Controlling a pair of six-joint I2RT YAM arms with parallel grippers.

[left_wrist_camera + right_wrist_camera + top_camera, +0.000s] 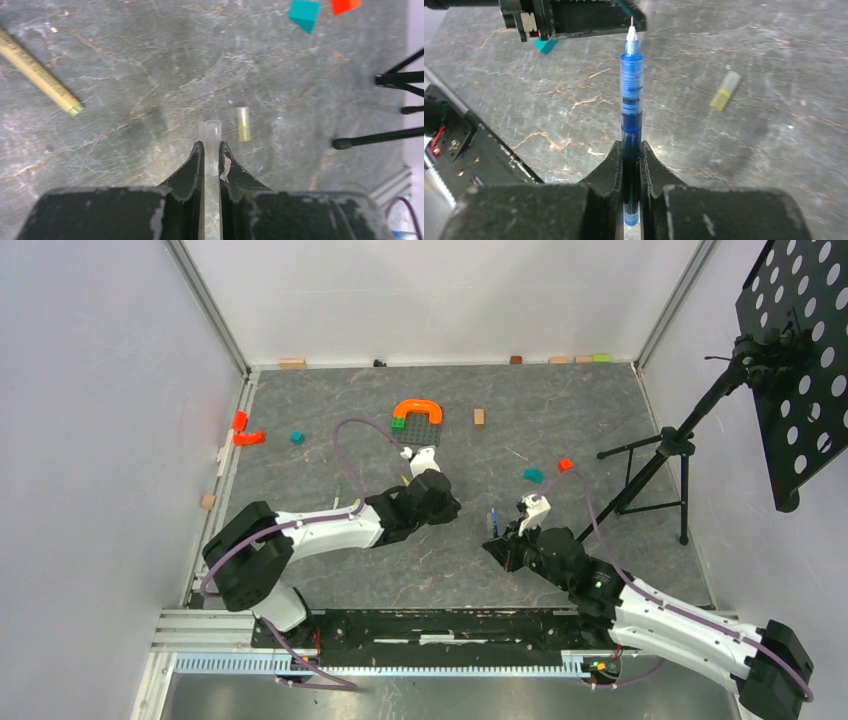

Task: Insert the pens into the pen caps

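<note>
— Where's the blue pen (631,85)?
— Pinched in the closed fingers of the right hand (629,150). Its long axis runs straight out ahead of them, nib at the far end.
— And the left hand (211,150)?
— Clamped on a clear pen cap (210,131), open mouth pointing away. A yellow cap (243,123) lies on the desk (125,60) near it, and the tan-yellow pen (37,72) lies well apart.

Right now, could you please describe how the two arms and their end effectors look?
The left arm and right arm have white links, bulky black joints and a thin purple cable each. The left end effector and right end effector have black tapered fingers, scuffed pale in spots.
</note>
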